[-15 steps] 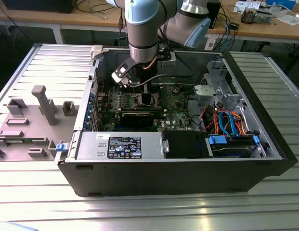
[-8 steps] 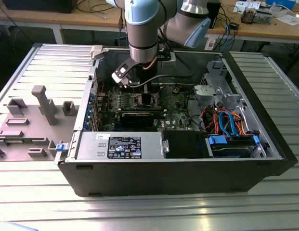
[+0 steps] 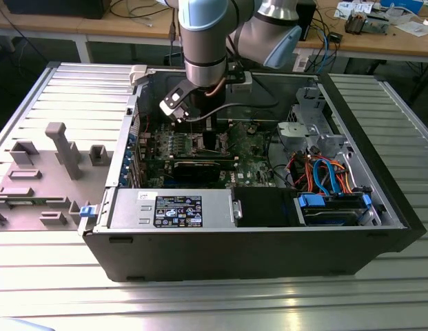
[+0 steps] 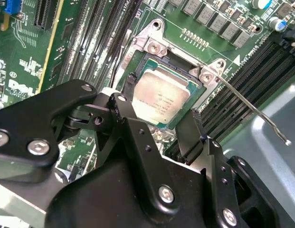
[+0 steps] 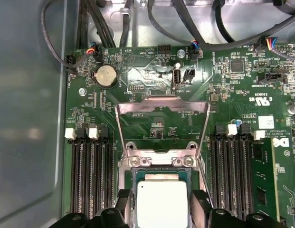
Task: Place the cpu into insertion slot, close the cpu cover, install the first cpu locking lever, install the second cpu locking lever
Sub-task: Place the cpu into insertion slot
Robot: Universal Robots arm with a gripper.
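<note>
My blue-and-silver arm (image 3: 200, 41) reaches into the open black computer case (image 3: 269, 255) on the ribbed metal surface (image 3: 200, 303); its black gripper (image 3: 205, 134) hangs over the green motherboard (image 3: 249, 163); grey fixtures (image 3: 62, 148) stand at the exterior view's left.

You are looking at an unevenly lit scene in the exterior view, with the light falling from above. Glare is streaking across the ribbed table (image 3: 303, 303) in front, while the arm (image 3: 207, 34) is shading the inside of the case (image 3: 269, 248). In the first wrist view the cpu (image 5: 162, 204) is washing out almost to white. A bright patch is glaring on the board (image 5: 152, 76), and the wall (image 5: 28, 118) is showing as a soft grey blur with a pale reflection. In the second wrist view the gripper (image 4: 158, 114) is looming dark and slightly blurred, and the cpu is catching a warm sheen.
</note>
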